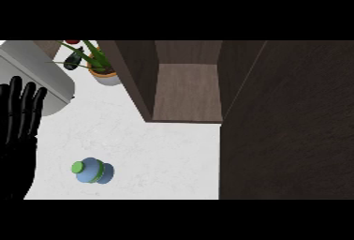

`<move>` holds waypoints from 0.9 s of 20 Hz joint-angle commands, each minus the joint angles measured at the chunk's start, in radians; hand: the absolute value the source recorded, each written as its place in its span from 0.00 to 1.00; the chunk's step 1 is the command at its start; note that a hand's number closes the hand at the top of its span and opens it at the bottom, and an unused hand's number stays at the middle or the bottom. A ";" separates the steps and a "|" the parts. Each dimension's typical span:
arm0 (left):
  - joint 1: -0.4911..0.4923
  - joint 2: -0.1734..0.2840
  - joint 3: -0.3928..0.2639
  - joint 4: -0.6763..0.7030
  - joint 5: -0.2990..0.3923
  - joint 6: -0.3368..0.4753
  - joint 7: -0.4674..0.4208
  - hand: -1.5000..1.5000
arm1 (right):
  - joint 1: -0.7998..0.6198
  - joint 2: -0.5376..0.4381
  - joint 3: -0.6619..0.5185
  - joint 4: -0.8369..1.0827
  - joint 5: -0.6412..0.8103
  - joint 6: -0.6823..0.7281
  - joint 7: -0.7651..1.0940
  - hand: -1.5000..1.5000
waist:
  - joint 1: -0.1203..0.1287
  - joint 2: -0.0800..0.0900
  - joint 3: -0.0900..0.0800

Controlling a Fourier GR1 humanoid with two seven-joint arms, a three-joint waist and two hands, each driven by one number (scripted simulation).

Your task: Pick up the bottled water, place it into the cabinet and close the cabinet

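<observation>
Bottled water (93,170): stands on the white counter (159,145), near the front edge, untouched.
Left hand (18,122): at the view's left edge, fingers straight, holding nothing.
Cabinet (185,82): farther back, open, wooden shelf showing.
Potted plant (102,65): far left corner.

A home kitchen: a white marbled counter (159,140), a dark wooden cabinet (187,89) standing open at the far right, and a potted plant (102,70) far left.
</observation>
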 commanded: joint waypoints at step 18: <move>0.250 0.183 0.220 -0.140 0.608 -0.331 0.260 0.00 | 0.479 -0.015 0.236 -0.442 -0.187 0.208 0.110 0.00 | -0.029 0.002 -0.009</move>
